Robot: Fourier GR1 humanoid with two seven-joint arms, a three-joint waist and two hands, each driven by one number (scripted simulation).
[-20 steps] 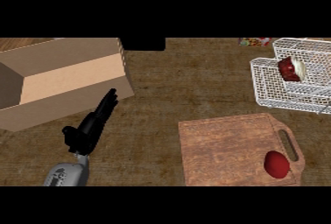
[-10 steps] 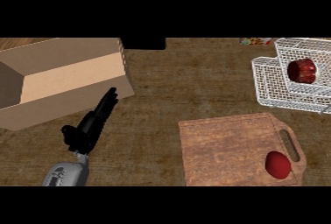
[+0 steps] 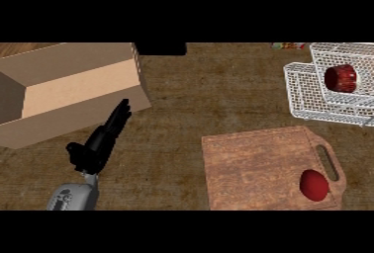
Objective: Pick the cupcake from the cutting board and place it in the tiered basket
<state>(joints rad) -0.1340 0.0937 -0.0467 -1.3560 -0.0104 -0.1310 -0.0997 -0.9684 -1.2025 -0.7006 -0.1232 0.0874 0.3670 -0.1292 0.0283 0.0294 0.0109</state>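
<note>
Head view. The cutting board (image 3: 266,168) lies at the counter's (image 3: 211,99) near right corner, its handle slot toward the right edge. A dark red rounded item (image 3: 314,185) rests on the board just beside the handle slot, near the board's near right corner; its identity cannot be told from this view. The white wire tiered basket (image 3: 314,101) stands at the far right corner of the counter. Inside it sits a dark red, round, flat-topped object (image 3: 341,78), judged to be the cupcake; it lies within the basket's wire walls, though which tier carries it cannot be told.

A cardboard box (image 3: 66,94), open at the top, occupies the far left portion of the counter. The left hand (image 3: 99,143) shows near the left side, just in front of the box, fingers straight and extended toward the box, grasping nothing. It is at rest. The right hand does not appear in this view, so its state cannot be told.

Step in hand, as a judgement: the placement step appears complete or in its final stage, since the cupcake is already within the basket and no hand is on it.

Next move, as a judgement: confirm that the cupcake sits stable in the tier and keep both arms clear of the basket wire.
</note>
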